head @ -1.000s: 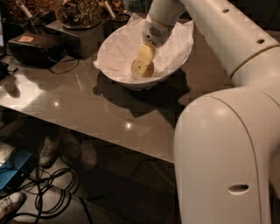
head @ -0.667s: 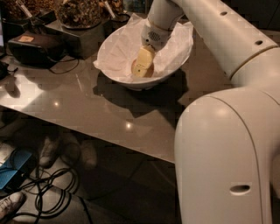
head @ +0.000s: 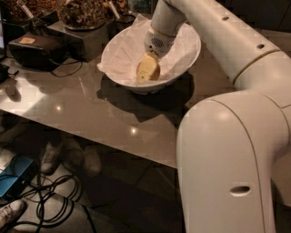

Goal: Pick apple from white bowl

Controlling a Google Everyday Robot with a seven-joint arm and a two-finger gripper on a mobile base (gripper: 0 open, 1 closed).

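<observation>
The white bowl (head: 182,63) stands on the grey table, lined with crumpled white paper (head: 125,50). My arm reaches down from the upper right into the bowl. My gripper (head: 148,70) is low inside it, near the bottom at the front. A rounded brownish-red bit of the apple (head: 155,73) shows right at the gripper's tip. The rest of the apple is hidden behind the gripper. I cannot tell whether the gripper holds it.
Dark bowls of brown snacks (head: 84,11) stand at the back left behind the white bowl. A black device (head: 34,50) with a cable lies at the left. My large white arm body (head: 227,159) fills the right. Cables and shoes lie on the floor below the table edge (head: 91,141).
</observation>
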